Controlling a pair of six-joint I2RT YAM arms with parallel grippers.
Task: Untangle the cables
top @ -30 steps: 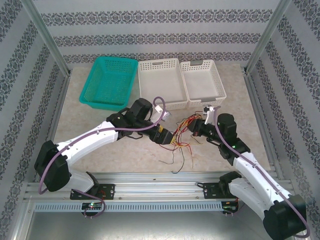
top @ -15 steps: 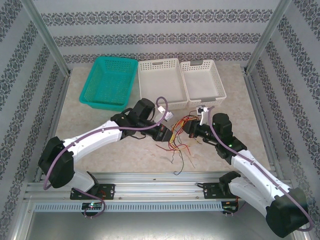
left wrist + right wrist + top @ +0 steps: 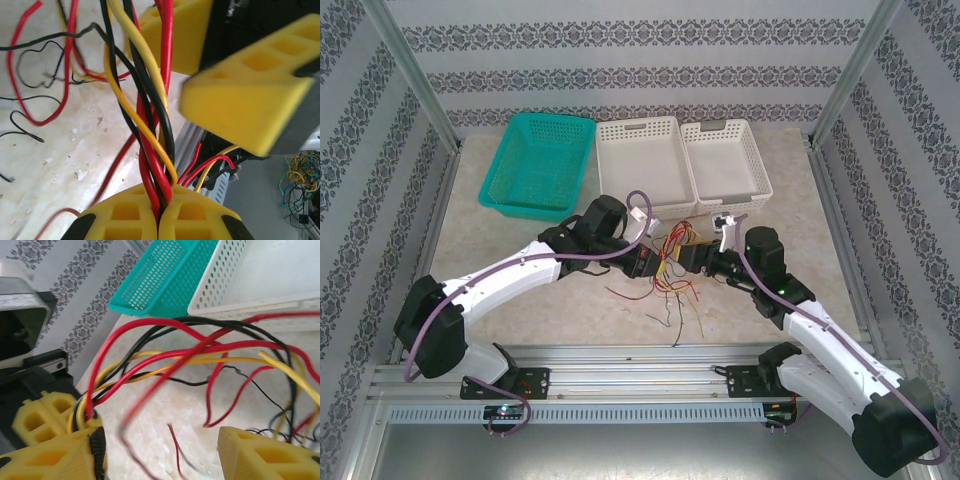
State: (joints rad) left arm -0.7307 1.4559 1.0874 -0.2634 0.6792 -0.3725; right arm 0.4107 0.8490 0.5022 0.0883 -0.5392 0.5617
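Above the table (image 3: 485, 240), left gripper (image 3: 159, 212) clamps the cables (image 3: 152, 125); right gripper (image 3: 160, 455) gapes

No readable text, labels or numbers anywhere.

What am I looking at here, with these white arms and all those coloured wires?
These are two robot arms bolted at the near edge of a table. One picture is taken from above and behind them. The other two come from small cameras on each wrist, so you see the yellow fingers up close. On the table is a tangle of thin red, yellow and black cables. At the back stand a teal basket and two white baskets. The left gripper is shut on a bundle of the cables. The right gripper is open close beside it, with cables in front of it but nothing pinched.
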